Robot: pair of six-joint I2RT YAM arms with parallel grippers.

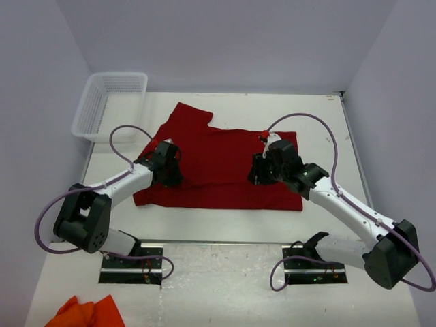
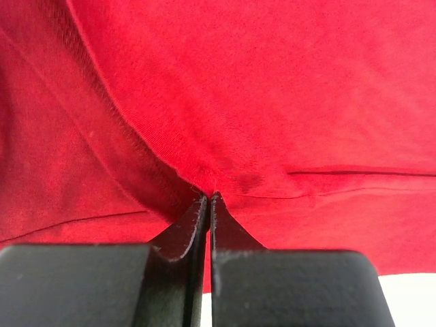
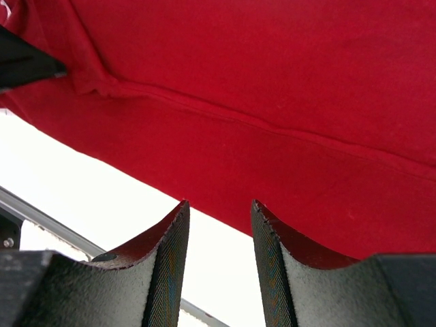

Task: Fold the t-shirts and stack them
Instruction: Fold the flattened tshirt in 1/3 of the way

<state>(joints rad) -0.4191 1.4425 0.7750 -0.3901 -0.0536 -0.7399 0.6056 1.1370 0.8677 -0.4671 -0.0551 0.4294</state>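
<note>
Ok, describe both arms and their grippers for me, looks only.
The left arm and right arm have white link shells with chunky black joint housings. A mauve cable loops along the left arm, and another along the right. The left gripper and right gripper have matte black, wedge-shaped fingers. The right gripper's pads show a fine mesh texture.

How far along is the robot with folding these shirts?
Early on. No folded stack shows; the red t-shirt lies spread across the table. In hand: the left gripper is shut on its cloth, while the right gripper hangs open over its edge. Folding and stacking remain.
</note>
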